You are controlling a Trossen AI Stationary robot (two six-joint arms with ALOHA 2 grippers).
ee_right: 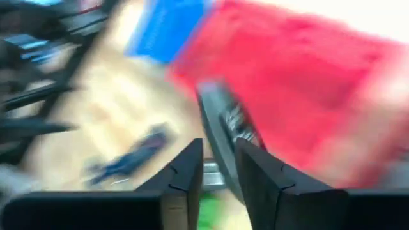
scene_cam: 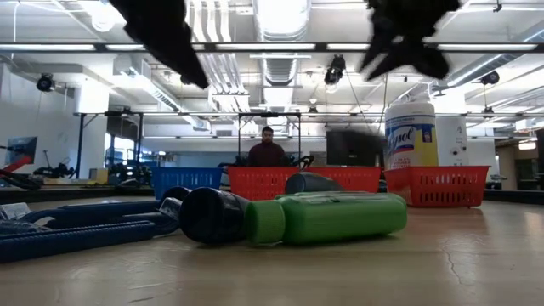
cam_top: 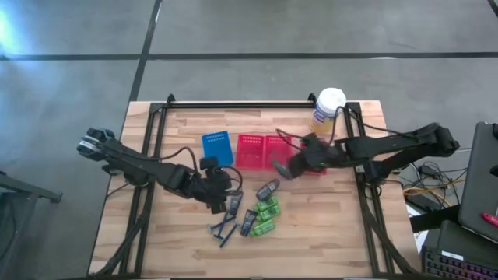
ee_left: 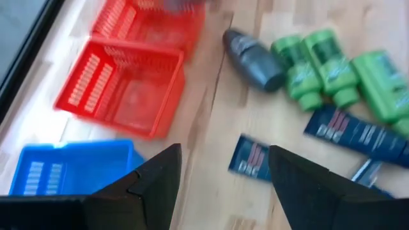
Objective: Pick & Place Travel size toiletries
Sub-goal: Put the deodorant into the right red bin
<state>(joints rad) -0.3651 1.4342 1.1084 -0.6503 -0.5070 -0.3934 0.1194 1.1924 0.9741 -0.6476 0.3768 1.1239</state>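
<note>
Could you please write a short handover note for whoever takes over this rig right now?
Left gripper: open, empty, hovering over a dark blue tube near the blue basket.
Right gripper: closed on a dark grey tube, carried beside the red baskets.
On the table: three green bottles, another grey tube, more dark blue tubes and thin blue sticks, clustered at the table's middle.
Done: none can be seen in a basket in these pictures.
Left: place the held tube, then pick and place the rest.
</note>
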